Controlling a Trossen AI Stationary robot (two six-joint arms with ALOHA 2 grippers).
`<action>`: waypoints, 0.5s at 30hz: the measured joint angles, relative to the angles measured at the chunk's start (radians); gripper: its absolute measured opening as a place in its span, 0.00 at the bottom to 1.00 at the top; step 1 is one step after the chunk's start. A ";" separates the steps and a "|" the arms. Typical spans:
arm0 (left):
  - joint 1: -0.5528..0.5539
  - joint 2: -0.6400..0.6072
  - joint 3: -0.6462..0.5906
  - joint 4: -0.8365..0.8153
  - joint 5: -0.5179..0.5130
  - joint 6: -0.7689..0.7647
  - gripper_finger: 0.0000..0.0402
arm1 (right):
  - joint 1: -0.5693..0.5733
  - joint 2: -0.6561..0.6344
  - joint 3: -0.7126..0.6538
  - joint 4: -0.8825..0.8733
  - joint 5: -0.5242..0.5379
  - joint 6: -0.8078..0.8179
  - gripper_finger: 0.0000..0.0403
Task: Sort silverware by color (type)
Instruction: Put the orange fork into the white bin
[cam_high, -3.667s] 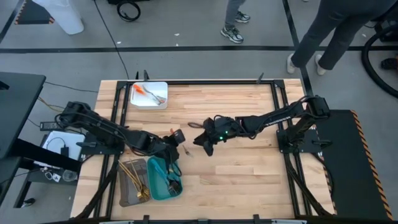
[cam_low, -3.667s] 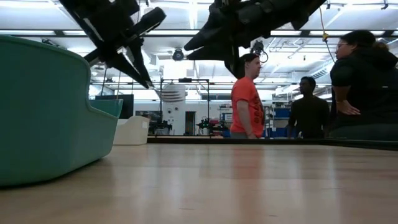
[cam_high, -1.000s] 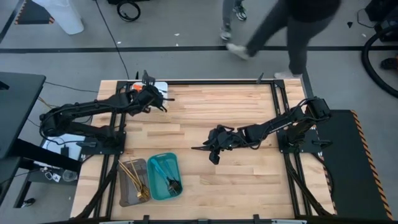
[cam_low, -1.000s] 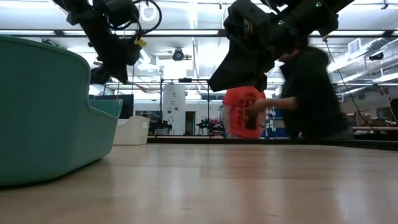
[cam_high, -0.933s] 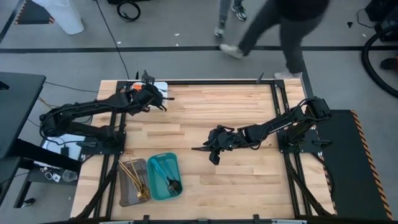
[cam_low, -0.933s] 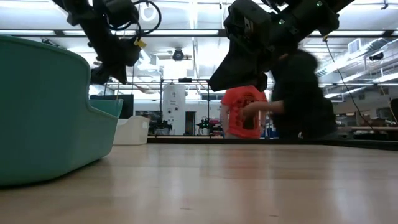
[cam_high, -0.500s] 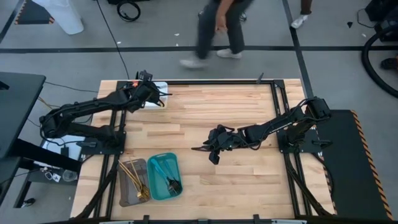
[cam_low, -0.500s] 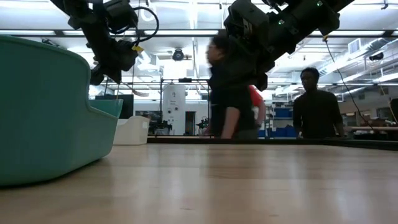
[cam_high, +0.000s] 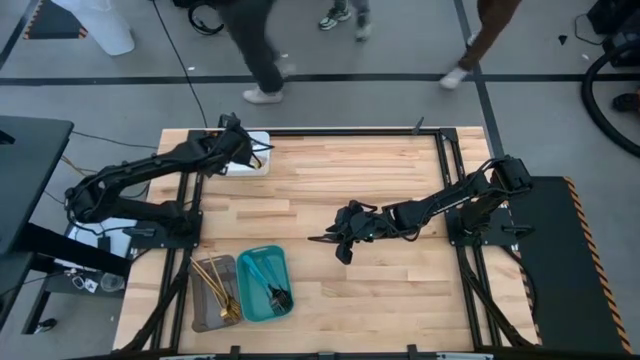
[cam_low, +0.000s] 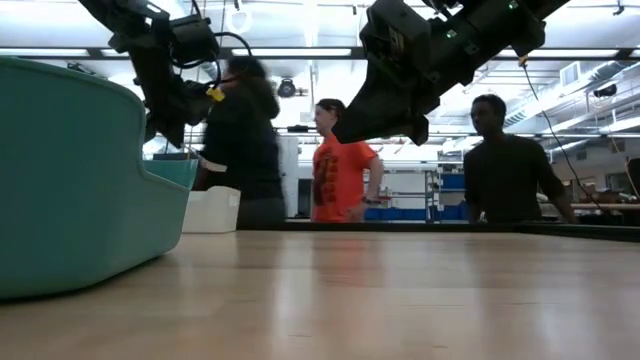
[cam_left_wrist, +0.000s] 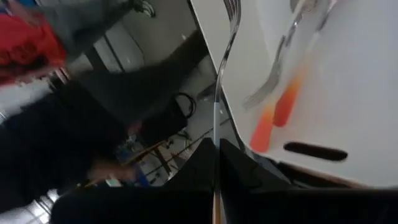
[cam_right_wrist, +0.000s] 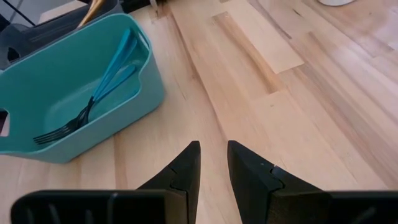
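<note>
The left gripper (cam_left_wrist: 216, 163) is clamped on the handle of a slim fork (cam_left_wrist: 221, 81), which is held over the white tray (cam_high: 250, 166) at the table's far left corner, presumably so that it can be released among the orange-handled pieces (cam_left_wrist: 273, 112) lying there. The right gripper (cam_right_wrist: 212, 163), its fingers slightly apart and empty, is kept waiting above the bare table middle, near the teal tray (cam_right_wrist: 81, 87) holding teal-blue forks (cam_right_wrist: 102, 87).
</note>
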 joint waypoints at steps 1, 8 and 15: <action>-0.003 0.007 0.000 0.008 0.002 0.000 0.03 | 0.000 0.000 0.000 0.002 0.000 0.000 0.23; 0.002 0.098 0.000 0.004 0.003 -0.033 0.03 | 0.001 0.000 0.000 0.008 0.000 0.000 0.23; 0.013 0.207 0.000 0.015 -0.010 -0.020 0.03 | 0.002 0.000 0.000 0.008 -0.003 0.000 0.23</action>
